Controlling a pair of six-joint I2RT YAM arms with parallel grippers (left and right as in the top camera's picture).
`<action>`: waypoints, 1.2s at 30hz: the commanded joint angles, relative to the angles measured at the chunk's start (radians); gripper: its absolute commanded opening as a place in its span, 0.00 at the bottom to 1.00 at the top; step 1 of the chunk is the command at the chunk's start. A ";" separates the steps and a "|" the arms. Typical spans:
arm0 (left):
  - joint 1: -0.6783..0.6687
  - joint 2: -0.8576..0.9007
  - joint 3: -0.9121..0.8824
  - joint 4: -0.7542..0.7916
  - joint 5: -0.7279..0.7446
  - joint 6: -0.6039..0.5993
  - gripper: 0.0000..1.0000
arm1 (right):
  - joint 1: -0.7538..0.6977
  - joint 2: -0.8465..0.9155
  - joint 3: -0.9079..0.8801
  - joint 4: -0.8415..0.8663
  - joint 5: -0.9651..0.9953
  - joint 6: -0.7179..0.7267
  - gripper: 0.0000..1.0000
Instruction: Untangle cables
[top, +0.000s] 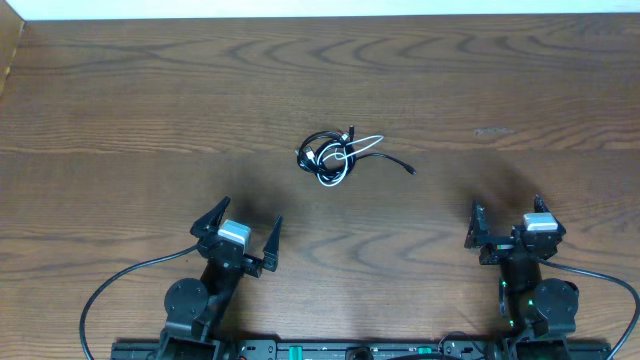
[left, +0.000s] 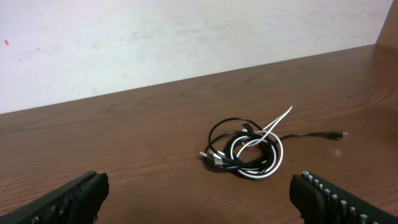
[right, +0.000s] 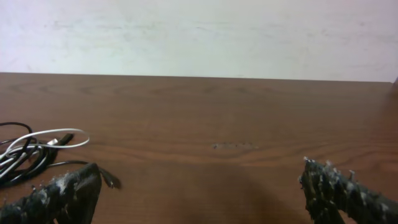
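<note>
A brown wood-grain table (top: 120, 100) is filling the scene, with a pale, faintly smudged wall (left: 124, 37) rising behind its far edge. The left gripper (top: 252, 210) is hovering above the table near its front edge with its fingers spread wide, holding nothing; the right gripper (top: 507, 203) is doing likewise. The cables (top: 335, 155), black and white cords looped into 1 small tangle, are lying ahead of the left fingers, slightly to their right, and well left of the right fingers. 1 black plug end (top: 412, 170) is trailing out toward the right fingers.
</note>
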 joint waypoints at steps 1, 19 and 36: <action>0.004 -0.009 -0.028 -0.018 -0.008 -0.009 0.98 | 0.003 -0.006 -0.002 -0.003 0.008 0.010 0.99; 0.057 -0.009 -0.028 -0.018 -0.008 -0.009 0.98 | 0.003 -0.006 -0.002 -0.002 0.008 0.010 0.99; 0.057 -0.008 -0.028 -0.017 -0.008 -0.009 0.98 | 0.003 -0.006 -0.002 -0.003 0.008 0.010 0.99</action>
